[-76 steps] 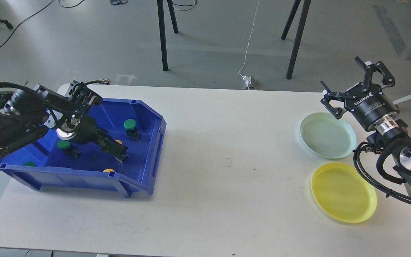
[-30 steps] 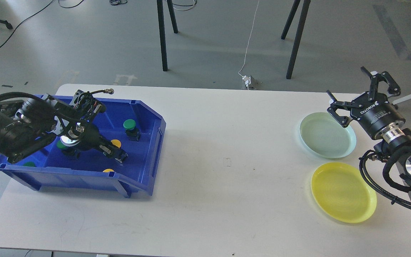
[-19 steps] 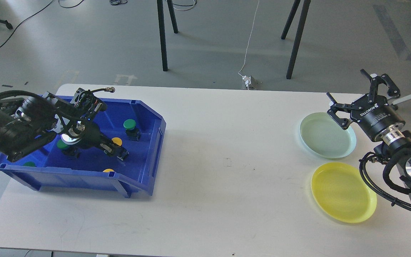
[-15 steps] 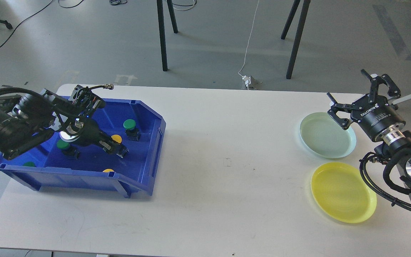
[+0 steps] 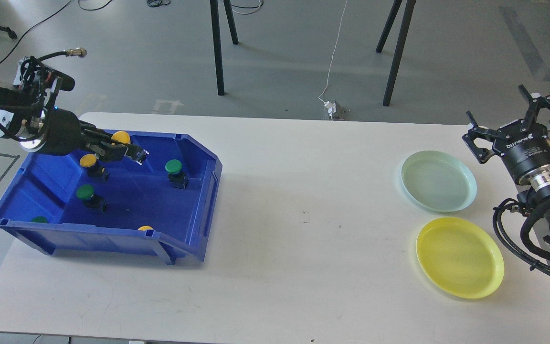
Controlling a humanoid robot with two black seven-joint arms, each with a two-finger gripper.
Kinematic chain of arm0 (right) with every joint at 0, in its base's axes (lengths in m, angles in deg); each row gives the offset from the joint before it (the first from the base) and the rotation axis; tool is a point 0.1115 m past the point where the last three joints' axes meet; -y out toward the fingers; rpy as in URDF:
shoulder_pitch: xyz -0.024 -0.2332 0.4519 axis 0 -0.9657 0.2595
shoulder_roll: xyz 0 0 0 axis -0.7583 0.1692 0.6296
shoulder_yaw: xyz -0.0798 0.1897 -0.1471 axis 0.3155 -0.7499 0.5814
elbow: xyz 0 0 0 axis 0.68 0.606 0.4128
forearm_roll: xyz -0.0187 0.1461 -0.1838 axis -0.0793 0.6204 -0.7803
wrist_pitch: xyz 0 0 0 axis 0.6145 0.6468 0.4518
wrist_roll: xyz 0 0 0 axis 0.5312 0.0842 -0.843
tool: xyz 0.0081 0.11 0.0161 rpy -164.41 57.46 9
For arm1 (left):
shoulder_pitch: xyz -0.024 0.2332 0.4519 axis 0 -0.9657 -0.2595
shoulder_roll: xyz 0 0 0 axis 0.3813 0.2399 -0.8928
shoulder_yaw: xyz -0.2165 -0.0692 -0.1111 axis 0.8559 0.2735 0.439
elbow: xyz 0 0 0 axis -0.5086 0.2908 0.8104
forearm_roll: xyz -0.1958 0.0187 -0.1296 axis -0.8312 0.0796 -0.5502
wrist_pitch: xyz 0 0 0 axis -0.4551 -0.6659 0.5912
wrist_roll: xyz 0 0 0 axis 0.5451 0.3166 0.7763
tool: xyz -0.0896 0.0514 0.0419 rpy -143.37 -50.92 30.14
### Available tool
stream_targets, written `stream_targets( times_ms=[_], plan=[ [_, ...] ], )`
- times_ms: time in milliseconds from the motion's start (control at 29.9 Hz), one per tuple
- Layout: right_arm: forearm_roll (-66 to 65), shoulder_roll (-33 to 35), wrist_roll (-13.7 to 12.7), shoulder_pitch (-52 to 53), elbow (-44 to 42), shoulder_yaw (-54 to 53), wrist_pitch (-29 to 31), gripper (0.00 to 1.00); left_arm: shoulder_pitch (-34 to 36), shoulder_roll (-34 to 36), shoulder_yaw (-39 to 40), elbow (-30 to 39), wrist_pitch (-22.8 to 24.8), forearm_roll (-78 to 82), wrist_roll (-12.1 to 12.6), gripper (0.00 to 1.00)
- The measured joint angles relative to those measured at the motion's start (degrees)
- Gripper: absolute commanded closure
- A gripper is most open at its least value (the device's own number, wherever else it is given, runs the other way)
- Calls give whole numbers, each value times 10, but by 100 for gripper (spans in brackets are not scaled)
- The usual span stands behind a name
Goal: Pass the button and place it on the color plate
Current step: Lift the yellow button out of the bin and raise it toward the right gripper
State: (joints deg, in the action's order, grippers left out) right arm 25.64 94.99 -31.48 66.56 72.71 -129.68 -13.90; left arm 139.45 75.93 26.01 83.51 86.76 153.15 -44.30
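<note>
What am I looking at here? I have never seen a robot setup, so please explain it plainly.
This is one picture taken from the robot's own head, looking down at a white table. The black arms are its own. The left gripper hangs over a blue bin of green and yellow push buttons, shut on a yellow button. The right gripper is open and holds nothing. Near it lie a pale green plate and a yellow plate, both bare.
</note>
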Motion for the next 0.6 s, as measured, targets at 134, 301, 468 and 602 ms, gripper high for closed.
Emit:
stream_targets(
  times_ms=[134,301,468,602],
  plan=[
    [0,0,14,0,4,0,0,1,-22,50,40,65,0,-117,0,80],
    [-3,2,15,-1,18,4,0,1,-27,69,59,136,0,-253,0,79],
    [-53,35,24,-5,46,4,0,1,-28,38,84,178,0,-435,0,79],
    [-140,67,33,-6,71,2,0,1,-34,-31,105,180,0,-531,0,79]
  ],
)
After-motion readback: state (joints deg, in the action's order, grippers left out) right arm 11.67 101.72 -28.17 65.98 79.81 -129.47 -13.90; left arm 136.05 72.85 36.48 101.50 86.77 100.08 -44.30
